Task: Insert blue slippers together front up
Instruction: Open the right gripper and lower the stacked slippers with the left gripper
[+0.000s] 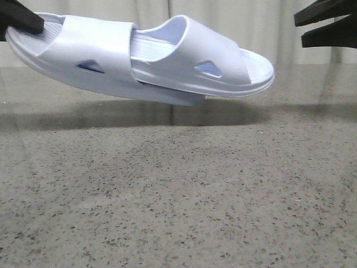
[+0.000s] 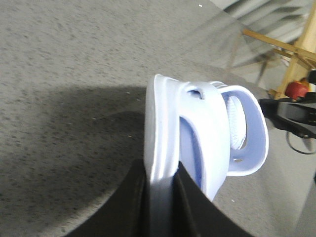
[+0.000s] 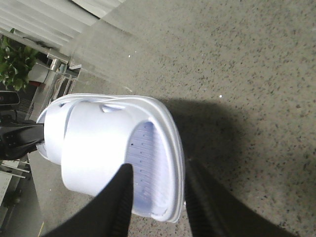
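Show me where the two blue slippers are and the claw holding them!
blue slippers (image 1: 184,67), front view, on the nearer slipper's wide strap.
left gripper (image 1: 19,22), front view, on the black fingers clamping the slippers' end.
right gripper (image 1: 329,25), front view, between its black fingers.

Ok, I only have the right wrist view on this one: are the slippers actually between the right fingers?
Observer: No. The front view shows the right gripper open and clear of the end of the slippers.
Operator: Then what is holding them up?
Observer: The left gripper, shut on the sole at the other end.
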Controlling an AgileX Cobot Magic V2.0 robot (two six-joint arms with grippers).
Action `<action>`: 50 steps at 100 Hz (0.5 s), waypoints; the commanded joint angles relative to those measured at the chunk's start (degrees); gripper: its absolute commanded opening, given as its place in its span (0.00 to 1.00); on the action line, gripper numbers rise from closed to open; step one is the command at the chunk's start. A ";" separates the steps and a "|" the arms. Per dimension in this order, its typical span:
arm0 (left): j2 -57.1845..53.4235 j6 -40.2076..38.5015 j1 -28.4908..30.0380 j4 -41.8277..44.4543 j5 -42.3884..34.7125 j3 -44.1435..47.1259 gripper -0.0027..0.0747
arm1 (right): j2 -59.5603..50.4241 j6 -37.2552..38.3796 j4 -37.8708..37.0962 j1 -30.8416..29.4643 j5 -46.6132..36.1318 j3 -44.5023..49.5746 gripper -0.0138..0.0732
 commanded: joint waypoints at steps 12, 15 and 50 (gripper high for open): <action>3.73 0.28 -0.90 -3.00 0.87 -1.84 0.05 | -3.07 -0.78 3.26 -1.13 7.10 -1.80 0.40; 4.90 0.69 -1.23 -3.00 0.72 -1.84 0.05 | -3.07 -0.78 3.26 -1.13 7.10 -1.80 0.40; 8.31 9.44 -1.56 -2.31 -2.44 -2.21 0.29 | -3.07 -0.78 3.26 -1.13 5.54 -1.80 0.40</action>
